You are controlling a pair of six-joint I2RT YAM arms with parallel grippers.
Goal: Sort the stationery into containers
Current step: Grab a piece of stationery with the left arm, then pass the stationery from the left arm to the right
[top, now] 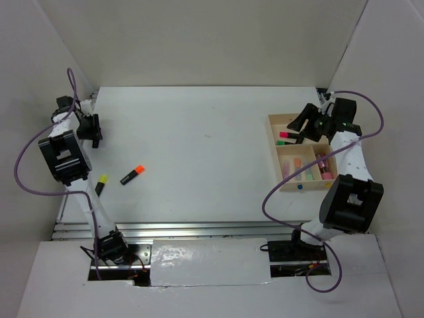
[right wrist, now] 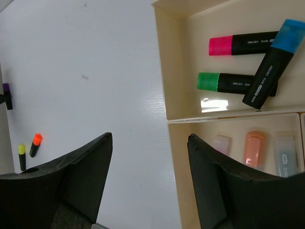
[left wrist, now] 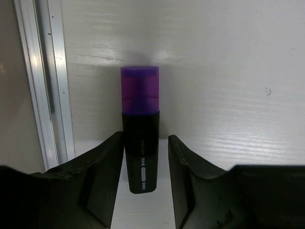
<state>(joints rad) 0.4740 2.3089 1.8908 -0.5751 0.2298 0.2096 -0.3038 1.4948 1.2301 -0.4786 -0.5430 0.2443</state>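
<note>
Purple highlighter (left wrist: 139,129) | between spread left claw (left wrist: 146,143) | metal rail (left wrist: 47,86) close beside

Top external: high behind the arm bases, looking down over the whole tabletop (top: 199,132). Left wrist: pointing down, very close on a purple highlighter (left wrist: 139,90). Right wrist: farther off, angled over a corner of the tray (right wrist: 169,62) and across the tabletop; orange highlighter (right wrist: 35,144) shared with overhead.
</note>
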